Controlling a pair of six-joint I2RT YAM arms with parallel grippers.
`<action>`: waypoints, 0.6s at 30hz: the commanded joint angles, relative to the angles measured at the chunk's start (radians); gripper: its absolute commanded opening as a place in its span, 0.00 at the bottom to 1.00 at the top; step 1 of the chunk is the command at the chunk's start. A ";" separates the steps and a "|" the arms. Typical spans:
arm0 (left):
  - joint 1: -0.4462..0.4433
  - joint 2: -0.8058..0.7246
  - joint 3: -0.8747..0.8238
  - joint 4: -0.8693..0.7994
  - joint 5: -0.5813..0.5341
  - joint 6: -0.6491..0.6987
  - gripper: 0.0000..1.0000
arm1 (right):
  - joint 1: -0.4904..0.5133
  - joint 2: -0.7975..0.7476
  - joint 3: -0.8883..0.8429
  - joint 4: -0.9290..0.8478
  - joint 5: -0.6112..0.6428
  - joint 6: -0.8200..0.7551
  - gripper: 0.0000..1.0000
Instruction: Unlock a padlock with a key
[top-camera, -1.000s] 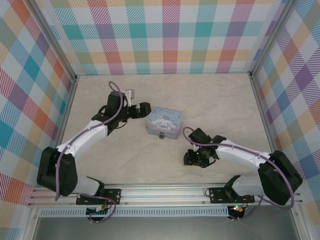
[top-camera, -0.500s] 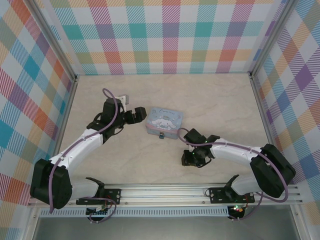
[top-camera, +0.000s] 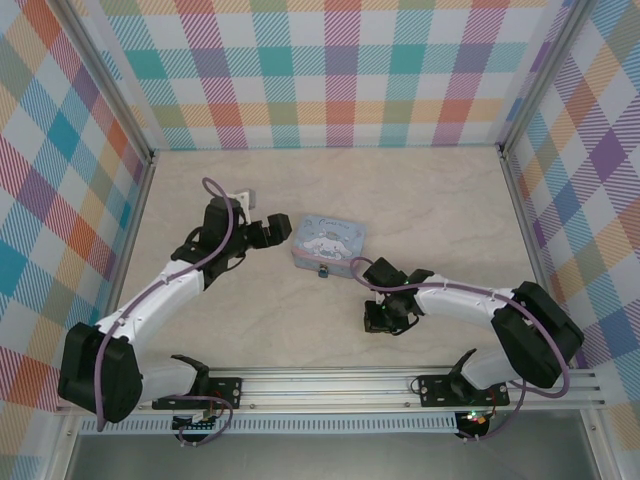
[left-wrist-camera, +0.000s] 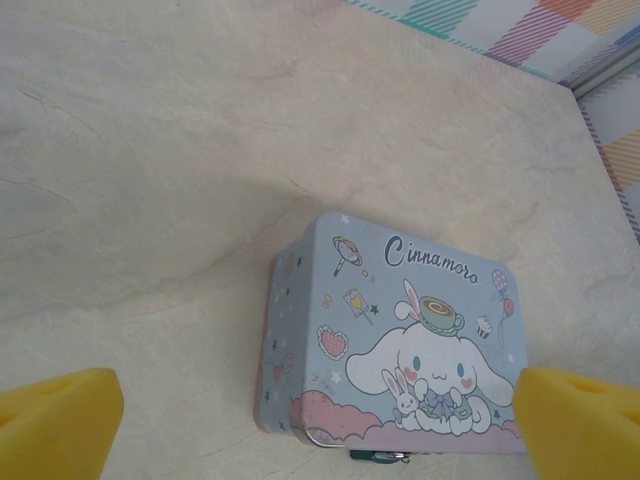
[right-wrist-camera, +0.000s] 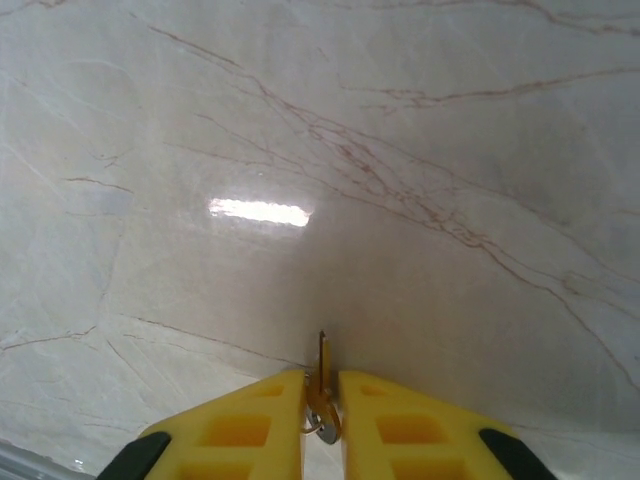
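The small dark padlock (top-camera: 323, 270) hangs on the front edge of a pale blue cartoon-dog tin (top-camera: 328, 240). From the left wrist, the padlock (left-wrist-camera: 385, 457) peeks out below the tin (left-wrist-camera: 400, 340). My left gripper (top-camera: 262, 213) hovers just left of the tin, wide open, and its yellow fingertips (left-wrist-camera: 60, 420) frame the tin's near end. My right gripper (top-camera: 378, 320) points down at the table in front of the tin. Its yellow fingers (right-wrist-camera: 260, 420) are pressed together on the thin key (right-wrist-camera: 321, 370), which stands on edge with its blade sticking out forward.
The marble-patterned table (top-camera: 420, 200) is walled by checked panels on three sides. A metal rail (top-camera: 330, 385) with the arm bases runs along the near edge. Open floor lies behind and to the right of the tin.
My right gripper's fingers have come together around the key. The left arm has swung slightly and its gripper has moved slightly away from the tin's left end.
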 joint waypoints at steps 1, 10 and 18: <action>-0.002 -0.037 -0.003 -0.022 -0.014 0.001 1.00 | 0.011 0.009 0.003 0.021 0.027 0.008 0.11; -0.003 -0.106 -0.007 0.008 0.187 -0.002 0.98 | -0.031 -0.238 -0.009 0.097 -0.001 -0.217 0.02; -0.037 -0.145 -0.072 0.338 0.587 -0.117 0.75 | -0.116 -0.441 0.014 0.376 -0.260 -0.473 0.03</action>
